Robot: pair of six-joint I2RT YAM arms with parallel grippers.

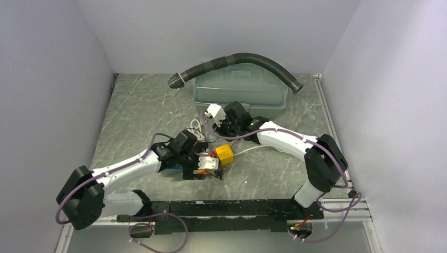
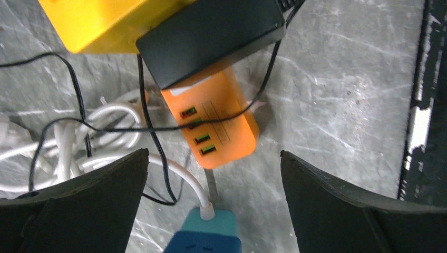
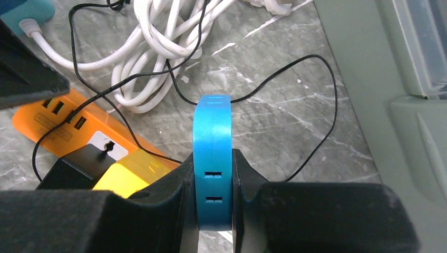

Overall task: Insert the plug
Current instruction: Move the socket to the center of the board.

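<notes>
Because the left gripper (image 2: 213,158) hangs with its fingers spread wide and holds nothing, we judge the grasp is yet to be made. The teal plug (image 2: 208,234), on its white cable (image 3: 158,47), lies on the table (image 2: 337,79) between those fingers, at six o'clock from the orange power strip (image 2: 232,137). We take it for the plug meant, though we cannot be sure. The right gripper (image 3: 213,174) is pinching a blue slotted piece (image 3: 212,132) upright.

We see three risks:
- The thin black wire (image 3: 327,105) crosses the strip's face, so closing fingers could snag it and drag the strip.
- A tug on it might unseat the black adapter (image 2: 211,37), already in the strip at twelve o'clock from the ports.
- We cannot see the plug's pins, so it could meet the socket turned wrong.

Our count:
- one strip with four lit USB ports (image 2: 203,139)
- one black adapter
- one yellow block (image 2: 95,21) at eleven o'clock
- one teal plug
- one blue piece
- one white coil
- one hose (image 1: 237,60) and one clear bin (image 1: 240,92), at the table's twelve o'clock
</notes>
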